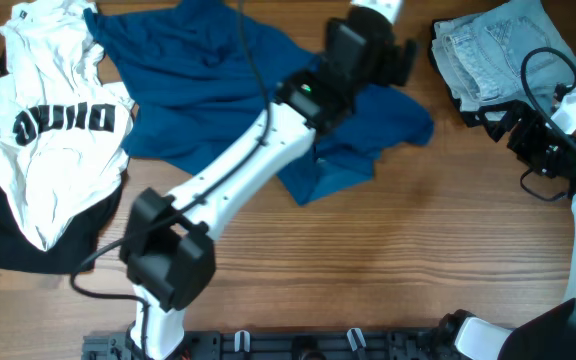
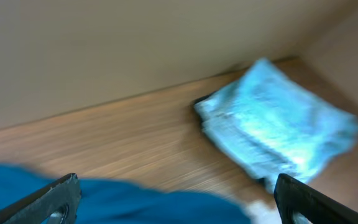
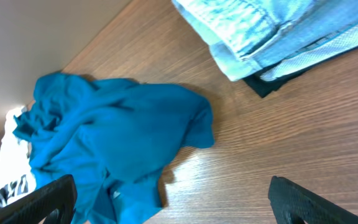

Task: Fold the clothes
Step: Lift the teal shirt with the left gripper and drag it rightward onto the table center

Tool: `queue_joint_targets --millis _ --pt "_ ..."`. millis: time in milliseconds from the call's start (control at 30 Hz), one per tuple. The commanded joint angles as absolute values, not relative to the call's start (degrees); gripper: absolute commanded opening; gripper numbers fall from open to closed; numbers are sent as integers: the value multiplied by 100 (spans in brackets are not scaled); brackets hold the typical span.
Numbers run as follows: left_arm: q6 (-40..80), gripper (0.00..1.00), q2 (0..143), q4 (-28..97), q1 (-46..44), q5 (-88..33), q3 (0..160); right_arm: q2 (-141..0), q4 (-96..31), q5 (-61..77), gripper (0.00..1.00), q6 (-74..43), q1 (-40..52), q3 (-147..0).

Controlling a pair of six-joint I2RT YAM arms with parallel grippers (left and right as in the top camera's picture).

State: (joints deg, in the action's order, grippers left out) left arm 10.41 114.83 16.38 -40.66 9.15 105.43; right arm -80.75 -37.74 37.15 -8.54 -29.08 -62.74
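The dark teal-blue shirt lies crumpled across the back middle of the table; it also shows in the right wrist view and blurred in the left wrist view. My left gripper is open and empty, over the shirt's right end. Folded pale-blue jeans lie at the back right, also in the left wrist view and the right wrist view. The white black-lettered tee lies on a black garment at the left. My right gripper is open and empty beside the jeans.
The wooden table runs to a front edge with a black rail. A plain wall rises behind the table in the left wrist view. A dark piece shows under the jeans.
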Motion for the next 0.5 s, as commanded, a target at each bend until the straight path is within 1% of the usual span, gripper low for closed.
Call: queue_joint_targets --millis 0,67,167,200,267,367,467 --pt "1074 100 10630 2611 -3446 1271 10674 -8128 -3828 4119 99 -440 -2827 -6401" --pt "1074 100 10422 3350 -3229 1269 10674 -8128 -3892 4121 99 -397 -2657 -6401" --pt "1079 100 10202 4626 -2856 1269 10674 -8128 -3922 4010 99 -301 -2132 -6401" --pt "1138 100 10189 5312 -2659 1267 10674 -8128 -3909 3708 99 -318 -1723 -6401" --pt "1448 100 10228 6173 -2405 1245 10672 -8128 -3876 3111 99 -471 -1151 -6401" --pt "1876 100 10331 7168 -2106 1227 10656 -8128 -3809 2309 100 -899 -510 -6401" --pt "2296 100 10368 7699 -1822 1114 10311 -8128 -3704 2147 99 -1138 -220 -6401"
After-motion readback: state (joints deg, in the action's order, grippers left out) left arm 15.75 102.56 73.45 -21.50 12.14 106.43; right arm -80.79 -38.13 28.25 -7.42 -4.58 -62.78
